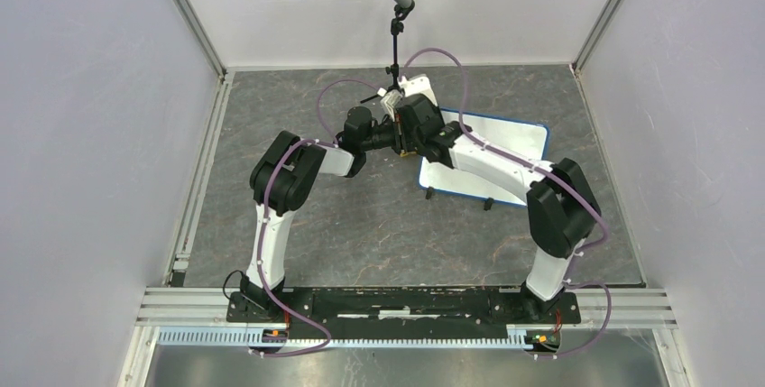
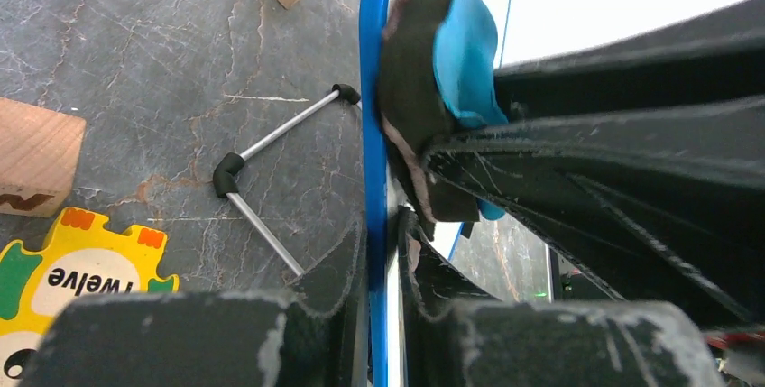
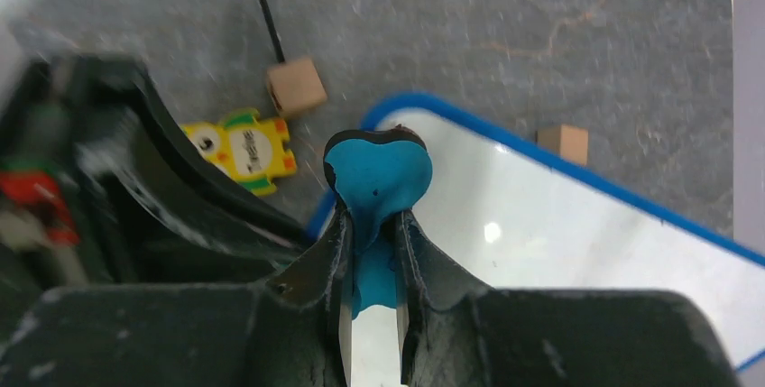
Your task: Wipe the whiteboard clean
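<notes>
Closest to the lens, your right fingers (image 3: 327, 256) are pinching a blue-and-black eraser (image 3: 377, 175). Its blue back is squeezed between them and its dark felt side points away, toward the work.

That work is the whiteboard (image 3: 559, 252), which sits on the table (image 1: 361, 225) right of centre, partly under your right arm, with one rounded corner directly beneath the eraser. In the left wrist view the felt is pressed against the board's face just inside the blue rim, so contact looks sound at that edge.

Your left fingers (image 2: 329, 270) are clamped on the rim itself, one on each side of the blue edge. I read that as a brace, since the board looks light and a wiping push would probably slide it.

A bent wire leg (image 2: 271, 139) shows just beside the rim. It suggests the board is propped rather than lying flat, which is another reason to hold it. You cannot tell the tilt from these views.

What shows of the face is white with only a glare spot, and no scribbles are visible. The stretch under your right arm is hidden, so don't count it done.

Further out, a wooden block (image 3: 296, 86) and a yellow puzzle piece (image 3: 245, 148) lie off that corner, clear of the rim, and a second block (image 3: 562, 142) sits near the rim on the board's other side. A stroke running off the edge could knock them.
</notes>
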`<state>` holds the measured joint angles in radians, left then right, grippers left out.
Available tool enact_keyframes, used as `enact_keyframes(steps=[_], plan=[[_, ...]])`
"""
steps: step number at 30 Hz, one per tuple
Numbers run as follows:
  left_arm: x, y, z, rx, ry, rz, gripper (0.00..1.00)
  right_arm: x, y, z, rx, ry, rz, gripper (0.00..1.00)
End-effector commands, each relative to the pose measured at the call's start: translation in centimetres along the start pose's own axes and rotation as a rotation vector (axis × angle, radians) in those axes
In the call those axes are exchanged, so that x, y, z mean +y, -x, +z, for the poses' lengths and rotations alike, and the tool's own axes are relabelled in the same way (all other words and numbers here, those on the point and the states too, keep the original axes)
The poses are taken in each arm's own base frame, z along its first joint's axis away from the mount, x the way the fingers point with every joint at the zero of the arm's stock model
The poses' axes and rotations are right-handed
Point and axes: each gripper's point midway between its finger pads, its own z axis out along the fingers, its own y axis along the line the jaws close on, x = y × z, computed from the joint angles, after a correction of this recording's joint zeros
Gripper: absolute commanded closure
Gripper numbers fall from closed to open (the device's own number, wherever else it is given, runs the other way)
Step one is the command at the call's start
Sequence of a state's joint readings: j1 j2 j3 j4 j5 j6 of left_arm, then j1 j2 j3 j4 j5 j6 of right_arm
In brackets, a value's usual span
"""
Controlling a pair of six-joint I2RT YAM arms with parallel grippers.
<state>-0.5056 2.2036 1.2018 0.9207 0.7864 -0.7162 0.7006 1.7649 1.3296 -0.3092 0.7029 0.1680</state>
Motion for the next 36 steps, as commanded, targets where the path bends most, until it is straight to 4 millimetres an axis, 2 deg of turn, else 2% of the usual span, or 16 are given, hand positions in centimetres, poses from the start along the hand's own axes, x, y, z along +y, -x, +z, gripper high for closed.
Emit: enact_keyframes(steps=[1,4,6,12,14,16,18,19,21,23,25,27,30,32,34,36], plan=[[2.1,-0.2,-0.7,-0.003,0.085,0.051,0.98,1.6,4.2,1.3,-0.058,0.053,0.048,0.85],[2.1,-0.2,-0.7,-0.002,0.086,0.054,0.98,-0.3,3.5,2.2,-0.033,0.021,0.056,0.85],[2.2,-0.3,-0.8,-0.002,0.089,0.053,0.98,-2.8,1.5,2.5,-0.003,-0.024,0.066,0.85],[2.1,-0.2,-0.8,-0.004,0.088,0.05,0.98,-11.4,-8.0,1.2,0.094,-0.15,0.163,0.85],[2.1,-0.2,-0.9,-0.005,0.088,0.051,0.98,-14.1,-10.5,0.8,0.12,-0.194,0.204,0.85],[2.1,-0.2,-0.9,-0.004,0.087,0.049,0.98,-16.1,-11.8,0.6,0.133,-0.231,0.227,0.85],[2.1,-0.2,-0.9,-0.004,0.086,0.049,0.98,-16.9,-11.6,0.3,0.135,-0.254,0.219,0.85],[2.1,-0.3,-0.9,-0.003,0.088,0.048,0.98,-17.0,-11.1,0.3,0.133,-0.253,0.219,0.85],[2.1,-0.3,-0.9,-0.002,0.088,0.049,0.98,-15.8,-9.7,0.3,0.1,-0.199,0.225,0.85],[2.2,-0.3,-0.9,-0.001,0.09,0.049,0.98,-13.5,-7.7,0.2,0.055,-0.147,0.203,0.85],[2.2,-0.3,-0.9,-0.001,0.093,0.05,0.98,-10.3,-5.2,0.0,0.019,-0.075,0.169,0.85],[2.3,-0.4,-0.9,0.002,0.095,0.05,0.98,-7.5,-3.7,0.4,0.019,-0.024,0.141,0.85],[2.3,-0.4,-0.9,0.003,0.097,0.052,0.98,-5.0,-1.6,0.7,-0.006,0.036,0.148,0.85],[2.4,-0.5,-1.0,0.006,0.1,0.052,0.98,-4.6,-1.3,1.1,-0.011,0.05,0.157,0.85],[2.4,-0.4,-1.0,0.005,0.1,0.053,0.98,-5.6,-1.7,1.1,-0.008,0.002,0.15,0.85],[2.4,-0.4,-1.1,0.004,0.102,0.05,0.98,-7.2,-3.5,1.1,0.009,-0.05,0.149,0.85]])
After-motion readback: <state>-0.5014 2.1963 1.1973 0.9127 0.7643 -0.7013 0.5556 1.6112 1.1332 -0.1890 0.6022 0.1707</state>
